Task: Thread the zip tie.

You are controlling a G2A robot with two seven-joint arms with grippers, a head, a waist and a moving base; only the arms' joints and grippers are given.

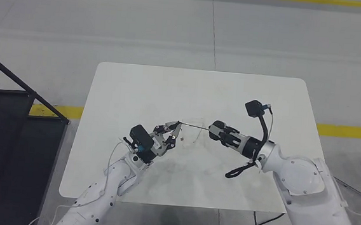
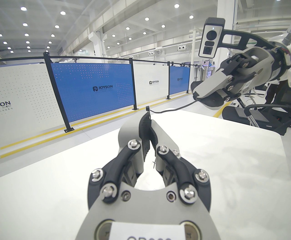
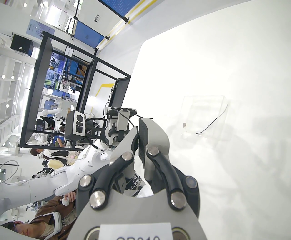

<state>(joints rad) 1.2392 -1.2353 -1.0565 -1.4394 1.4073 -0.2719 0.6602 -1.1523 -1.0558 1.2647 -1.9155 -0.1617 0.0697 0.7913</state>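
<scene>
The thin black plastic zip tie spans the gap between the two pincers over the middle of the flat white rectangular surface, raised off it.

- Left pincer: closed on one end of the zip tie. In the left wrist view, the tie's small square head protrudes just beyond the closed fingertips, and the strap runs from there in a shallow curve to the other pincer.
- Right pincer: closed on the opposite end of the strap, fingertips pointing toward the left pincer.

A clear plastic box lies on the surface near the right pincer. A second black strip rests inside it.
</scene>
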